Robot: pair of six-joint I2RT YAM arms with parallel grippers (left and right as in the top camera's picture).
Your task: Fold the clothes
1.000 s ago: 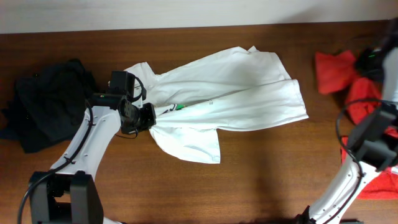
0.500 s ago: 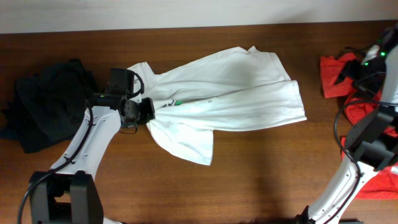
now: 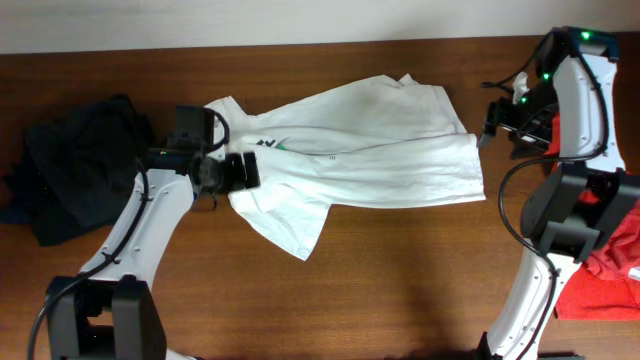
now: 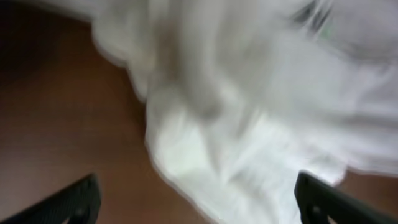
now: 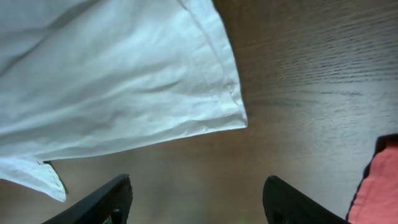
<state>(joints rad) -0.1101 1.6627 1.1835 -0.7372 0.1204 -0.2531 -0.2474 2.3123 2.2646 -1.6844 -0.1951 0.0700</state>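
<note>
Left gripper, overhead: left gripper (image 3: pixel 240 172) sits at the left end of the white T-shirt (image 3: pixel 370 150); green mark (image 3: pixel 275 143) just past its tips; black garment (image 3: pixel 75 180) right beside the arm.
Right gripper, overhead: right gripper (image 3: pixel 495 125) just beside the shirt's right edge; red garment (image 3: pixel 610 270) behind it.
Left wrist: blurred; fingers (image 4: pixel 74 202) spread wide, white cloth ahead, nothing pinched.
Right wrist: fingers (image 5: pixel 106 202) spread, bare table (image 5: pixel 298 74) between; shirt hem corner ahead, slightly right of midway between the tips.
</note>
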